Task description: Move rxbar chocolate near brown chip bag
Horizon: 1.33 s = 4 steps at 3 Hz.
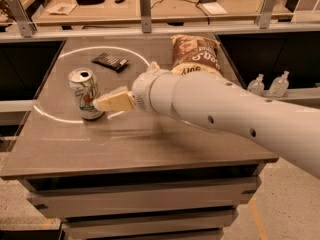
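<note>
The rxbar chocolate (110,61) is a small flat dark bar lying on the table at the back left. The brown chip bag (195,53) lies at the back right of the table, brown at its far end and pale at its near end, partly hidden by my arm. My gripper (101,103) is over the left middle of the table, its cream fingers pointing left next to the soda can. It is well in front of the bar and holds nothing that I can see.
A white-green soda can (85,94) stands upright at the left, beside the gripper tip. A white circle line (59,118) is marked on the table top. Two clear bottles (270,84) stand to the right, beyond the table. Another bench with clutter lies behind.
</note>
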Available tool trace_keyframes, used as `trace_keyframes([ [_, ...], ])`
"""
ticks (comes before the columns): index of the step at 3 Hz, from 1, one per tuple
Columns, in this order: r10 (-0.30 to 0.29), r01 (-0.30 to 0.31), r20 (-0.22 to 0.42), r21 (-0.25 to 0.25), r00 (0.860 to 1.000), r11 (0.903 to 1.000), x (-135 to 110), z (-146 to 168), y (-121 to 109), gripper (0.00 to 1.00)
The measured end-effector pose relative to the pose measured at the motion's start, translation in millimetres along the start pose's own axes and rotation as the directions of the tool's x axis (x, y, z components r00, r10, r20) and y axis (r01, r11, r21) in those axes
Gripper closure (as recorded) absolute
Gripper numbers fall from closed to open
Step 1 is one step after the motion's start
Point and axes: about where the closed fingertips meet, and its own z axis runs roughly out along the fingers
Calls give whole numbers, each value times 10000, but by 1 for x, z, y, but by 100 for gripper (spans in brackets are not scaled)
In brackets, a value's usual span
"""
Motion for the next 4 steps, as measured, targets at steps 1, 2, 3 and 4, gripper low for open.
trace_keyframes([
  [1, 211, -211, 19, 95, 9998, 9997, 1, 1, -1, 0],
  [2, 361, -360, -8, 560, 9993, 9978, 13, 6, -19, 0],
  [3, 103, -108, 53, 997, 9999, 9950, 17, 14, -41, 0],
  [4, -541, 517, 165, 1213, 9984, 9913, 7, 30, -60, 0],
])
